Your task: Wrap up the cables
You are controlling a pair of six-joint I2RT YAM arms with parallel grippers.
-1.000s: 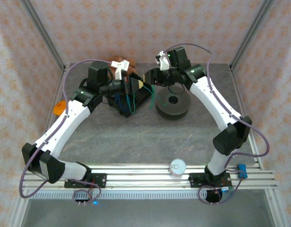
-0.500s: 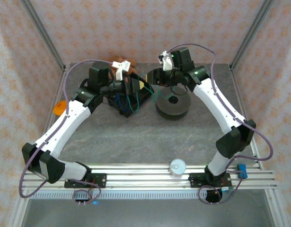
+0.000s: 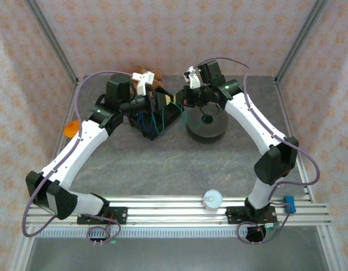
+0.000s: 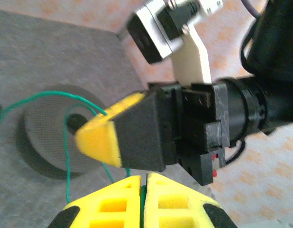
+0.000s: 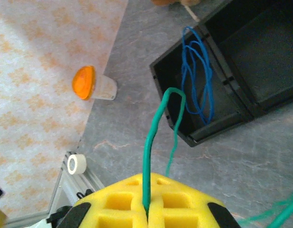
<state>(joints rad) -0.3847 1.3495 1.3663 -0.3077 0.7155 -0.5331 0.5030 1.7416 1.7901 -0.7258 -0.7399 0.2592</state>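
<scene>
from above, the left arm's fingers [image 3: 168,100] and the right arm's fingers [image 3: 179,99] meet tip to tip at the far side of the grey stone-look counter [image 3: 162,164]. they hang over the right edge of an open black plastic box [image 3: 165,120]. a thin green cable [image 3: 157,122] and a thin blue cable [image 3: 141,120] hang in loose loops at that box. a round dark grey spool [image 3: 207,127] stands just right of the box, under the right wrist. a brown plush toy [image 3: 147,75] lies behind the box. an orange-lidded cup [image 3: 72,127] lies at the left edge, and a white roll [image 3: 213,199] sits on the near rail.

the left wrist camera shows its own yellow fingers [image 4: 161,190] pressed together, with a thin green line in the seam, so they pinch the green cable [image 4: 65,142]. the cable curves away to the left in front of the grey spool [image 4: 39,137]. the right arm's yellow-tipped fingers [image 4: 101,140] sit just above, nearly touching, and look closed.

the right wrist camera shows its own yellow fingers [image 5: 153,190] squeezed narrow on the green cable [image 5: 149,142]. the cable rises from the seam and bends over at the near wall of the black box [image 5: 171,111]. the blue cable [image 5: 196,80] lies coiled in the box's left compartment. the orange-lidded cup [image 5: 92,84] lies on its side on the counter [image 5: 127,128] by the patterned wall. the white roll [image 5: 76,164] sits at the rail below it.
</scene>
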